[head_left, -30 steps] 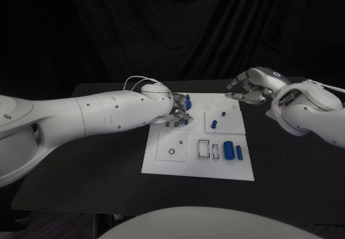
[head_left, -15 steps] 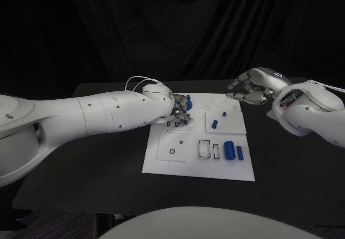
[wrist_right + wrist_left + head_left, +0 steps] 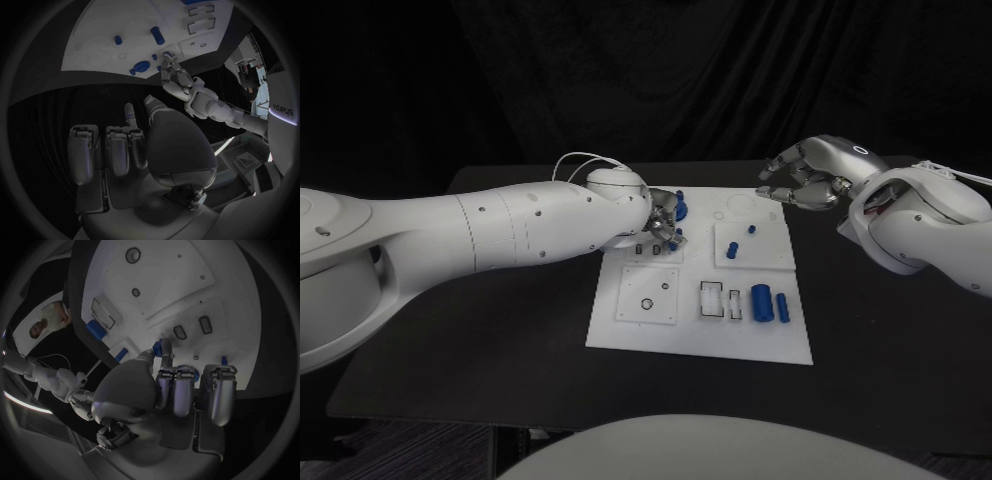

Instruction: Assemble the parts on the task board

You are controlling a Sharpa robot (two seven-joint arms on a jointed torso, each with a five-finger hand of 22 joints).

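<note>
The white task board lies in the middle of the black table. My left hand is low over the board's far left part, its fingers curled, and pinches a small blue part between thumb and finger just above the board's small slots. An upright blue part stands right beside that hand. My right hand hovers above the board's far right corner with its fingers curled in on nothing. Two blue cylinders lie at the board's near right, and two smaller blue parts sit mid right.
Rectangular recesses lie next to the cylinders, and a square plate with a ring hole is at the near left. Bare black table surrounds the board; my thick left arm spans the table's left side.
</note>
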